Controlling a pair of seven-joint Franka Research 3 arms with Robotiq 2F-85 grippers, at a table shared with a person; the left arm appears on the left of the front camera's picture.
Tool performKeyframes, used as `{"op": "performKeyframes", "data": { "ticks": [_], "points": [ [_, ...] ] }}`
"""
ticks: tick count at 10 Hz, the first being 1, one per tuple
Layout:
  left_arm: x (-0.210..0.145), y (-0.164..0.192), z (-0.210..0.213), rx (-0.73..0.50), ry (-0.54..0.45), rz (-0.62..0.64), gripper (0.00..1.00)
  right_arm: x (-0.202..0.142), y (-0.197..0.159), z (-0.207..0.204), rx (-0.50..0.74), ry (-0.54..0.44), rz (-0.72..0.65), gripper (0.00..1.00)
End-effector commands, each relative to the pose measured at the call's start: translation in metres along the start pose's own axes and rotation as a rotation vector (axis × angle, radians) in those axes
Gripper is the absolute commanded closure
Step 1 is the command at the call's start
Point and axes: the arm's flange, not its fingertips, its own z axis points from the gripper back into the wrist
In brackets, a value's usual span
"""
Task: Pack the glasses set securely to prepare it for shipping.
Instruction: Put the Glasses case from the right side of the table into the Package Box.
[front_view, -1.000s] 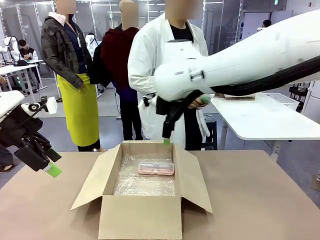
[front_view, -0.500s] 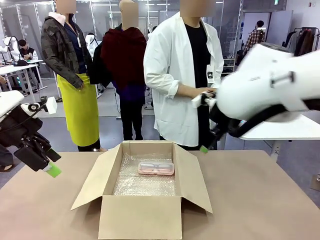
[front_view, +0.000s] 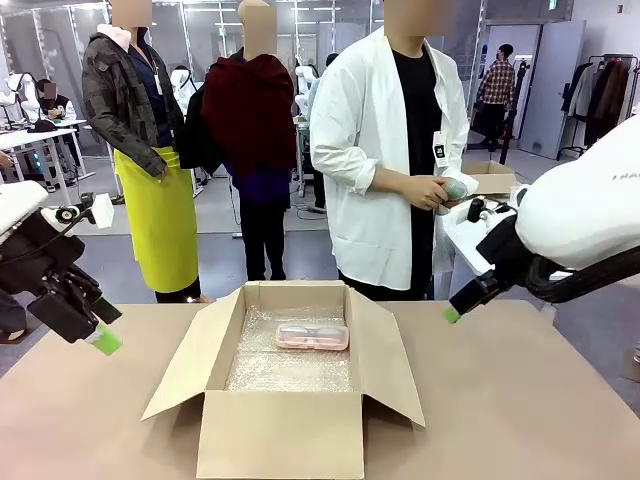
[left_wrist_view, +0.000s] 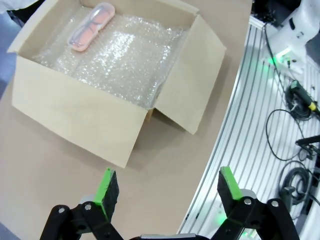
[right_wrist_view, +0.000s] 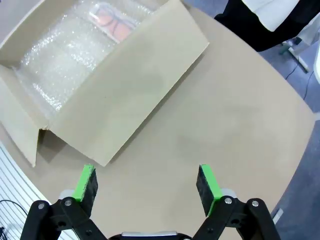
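The pale pink glasses case (front_view: 312, 337) lies on bubble wrap (front_view: 290, 365) at the far end of the open cardboard box (front_view: 280, 430). In the left wrist view the pink case (left_wrist_view: 91, 27) is in the box's far corner, and it also peeks over a flap in the right wrist view (right_wrist_view: 117, 25). A person in a white coat holds the mint green case (front_view: 455, 188) in both hands beyond the table. My left gripper (front_view: 100, 338) (left_wrist_view: 167, 187) hangs open left of the box. To the right of the box my right gripper (front_view: 452, 313) (right_wrist_view: 147, 185) is open and empty.
The box's flaps (front_view: 185, 360) stand spread outward on both sides. Brown tabletop (front_view: 520, 400) lies bare around the box. Two dressed mannequins stand behind the far edge. A ribbed metal base with cables (left_wrist_view: 280, 130) runs beside the table on my left arm's side.
My right arm has swung from above the box's far side out to the right of the box, uncovering the person who holds the mint green case. The left arm has stayed put.
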Motion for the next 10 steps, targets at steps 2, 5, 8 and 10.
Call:
{"op": "performKeyframes", "data": {
  "ticks": [2, 5, 8, 10],
  "points": [
    [-0.0007, 0.002, 0.0008, -0.012, -0.02, -0.019, 0.0, -0.0024, 0.0031, -0.0059, 0.007, 0.016, 0.004, 0.0],
    [-0.0007, 0.002, 0.0008, -0.012, -0.02, -0.019, 0.0, -0.0024, 0.0031, -0.0059, 0.007, 0.016, 0.004, 0.0],
    [-0.0007, 0.002, 0.0008, -0.012, -0.02, -0.019, 0.0, -0.0024, 0.0031, -0.0059, 0.007, 0.016, 0.004, 0.0],
    [-0.0007, 0.002, 0.0008, -0.012, -0.02, -0.019, 0.0, -0.0024, 0.0031, -0.0059, 0.007, 0.016, 0.004, 0.0]
  ]
}}
